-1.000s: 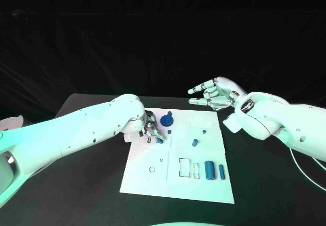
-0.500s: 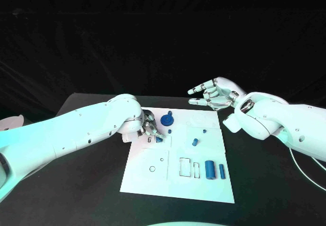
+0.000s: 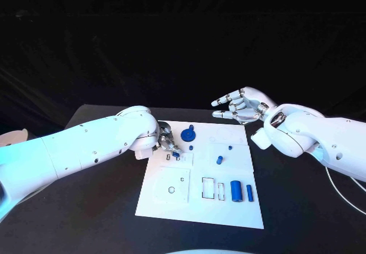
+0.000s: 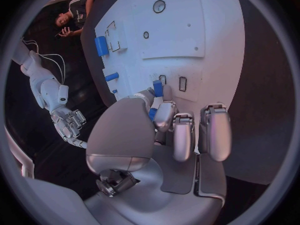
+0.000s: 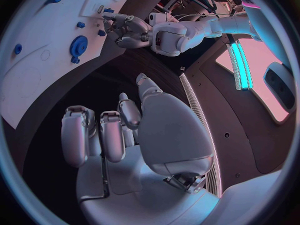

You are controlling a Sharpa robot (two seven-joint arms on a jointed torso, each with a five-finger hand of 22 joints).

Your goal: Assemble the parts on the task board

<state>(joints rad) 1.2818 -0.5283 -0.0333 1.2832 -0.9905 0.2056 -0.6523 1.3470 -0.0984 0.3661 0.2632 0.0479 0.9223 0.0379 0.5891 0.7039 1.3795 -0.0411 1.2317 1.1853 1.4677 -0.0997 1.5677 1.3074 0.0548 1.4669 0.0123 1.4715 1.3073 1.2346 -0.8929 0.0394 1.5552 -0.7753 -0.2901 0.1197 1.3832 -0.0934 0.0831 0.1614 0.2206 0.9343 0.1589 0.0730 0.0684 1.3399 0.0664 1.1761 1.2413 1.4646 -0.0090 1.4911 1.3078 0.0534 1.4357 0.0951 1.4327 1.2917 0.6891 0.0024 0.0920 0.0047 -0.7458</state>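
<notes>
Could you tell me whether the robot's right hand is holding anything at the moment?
No, it is empty: the right hand hovers beyond the task board, fingers mostly curled.

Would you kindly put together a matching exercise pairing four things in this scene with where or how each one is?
Things:
1. left hand
2. right hand
3. blue gear
4. two blue cylinders

States:
A. lying side by side on the near right part of the task board
B. raised beyond the board's far edge, holding nothing
C. pinching a small blue part over the board
D. on the board's far part, beside the left hand

Pairs: 1-C, 2-B, 3-D, 4-A
</notes>
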